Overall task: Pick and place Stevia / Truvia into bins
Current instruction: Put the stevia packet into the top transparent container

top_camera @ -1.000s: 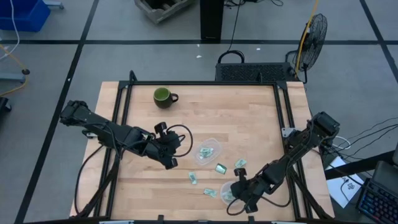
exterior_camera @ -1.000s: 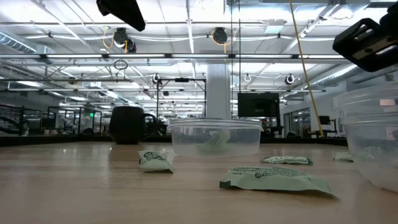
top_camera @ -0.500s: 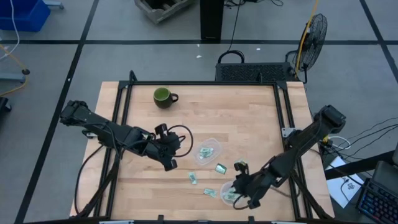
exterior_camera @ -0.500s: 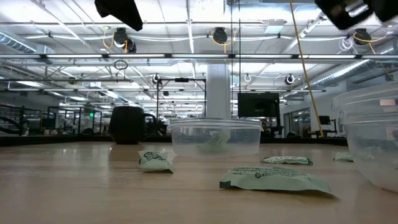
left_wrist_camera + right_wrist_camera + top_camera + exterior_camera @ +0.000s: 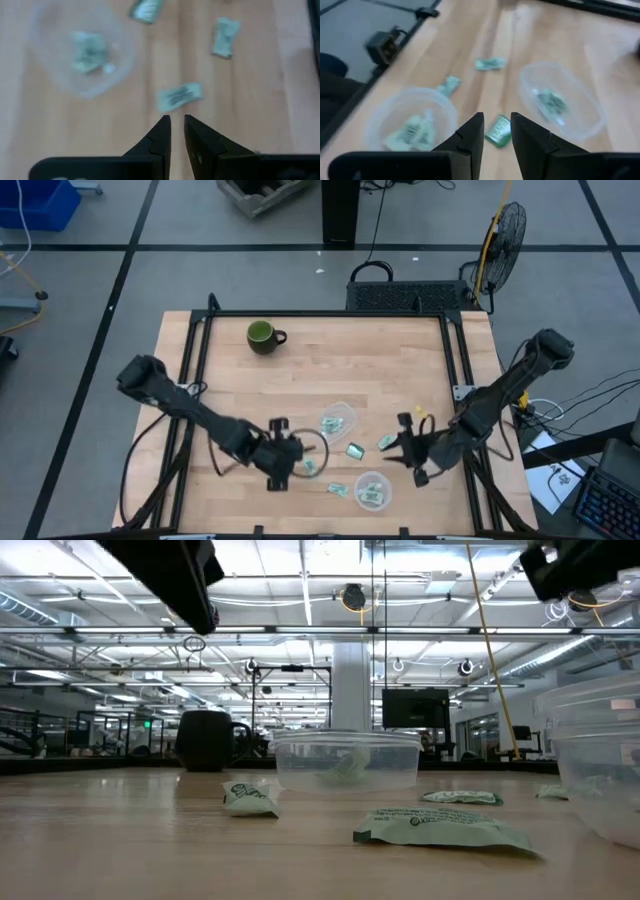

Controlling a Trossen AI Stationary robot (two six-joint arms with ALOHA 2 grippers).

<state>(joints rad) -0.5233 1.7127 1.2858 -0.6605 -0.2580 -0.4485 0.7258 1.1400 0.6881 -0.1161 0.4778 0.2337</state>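
Note:
Small green-and-white Stevia packets lie flat on the wooden table: one (image 5: 310, 467) just ahead of my left gripper (image 5: 285, 468), others (image 5: 355, 450) (image 5: 387, 442) (image 5: 338, 489) between the bins. Two clear bins each hold packets, one mid-table (image 5: 337, 420) and one near the front edge (image 5: 372, 491). In the left wrist view my left gripper (image 5: 177, 125) hovers with a narrow gap and nothing in it, the packet (image 5: 178, 96) just beyond its tips. My right gripper (image 5: 405, 445) stands open and empty right of the bins; a packet (image 5: 497, 131) shows past its fingers.
A dark green mug (image 5: 263, 335) stands at the far left of the table. The table's black frame rails (image 5: 455, 380) run along the left and right edges. Bare wood lies between the mug and the bins.
My left gripper has swung toward the near edge and down, ending just short of a loose packet. My right gripper has drawn back from over the near bin, rising and going toward the table's right and far side. The packets and bins have stayed put.

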